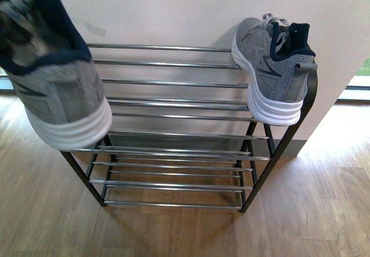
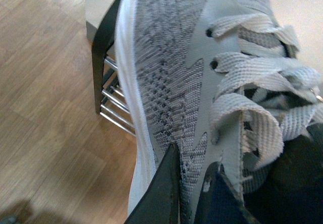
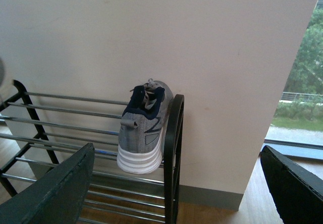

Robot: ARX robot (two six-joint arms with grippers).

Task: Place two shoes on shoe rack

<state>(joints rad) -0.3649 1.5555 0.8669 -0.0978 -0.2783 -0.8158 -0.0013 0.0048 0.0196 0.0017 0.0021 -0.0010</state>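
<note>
One grey sneaker [image 1: 277,72] stands on the top tier of the shoe rack [image 1: 173,103] at its right end, heel toward me, toe against the wall. A second grey sneaker [image 1: 52,77] hangs in the air over the rack's left end, close to the camera and blurred. My left gripper [image 2: 194,176] is shut on that grey sneaker [image 2: 171,72], its dark fingers pinching the upper beside the laces. My right gripper [image 3: 176,183] is open and holds nothing; beyond it are the racked sneaker [image 3: 144,128] and the shoe rack [image 3: 174,148]. No arm shows in the front view.
The rack stands against a pale wall [image 1: 173,8] on a wooden floor [image 1: 185,228]. Its lower chrome tiers [image 1: 173,170] hold nothing. A window [image 3: 303,88] lies to the right of the wall.
</note>
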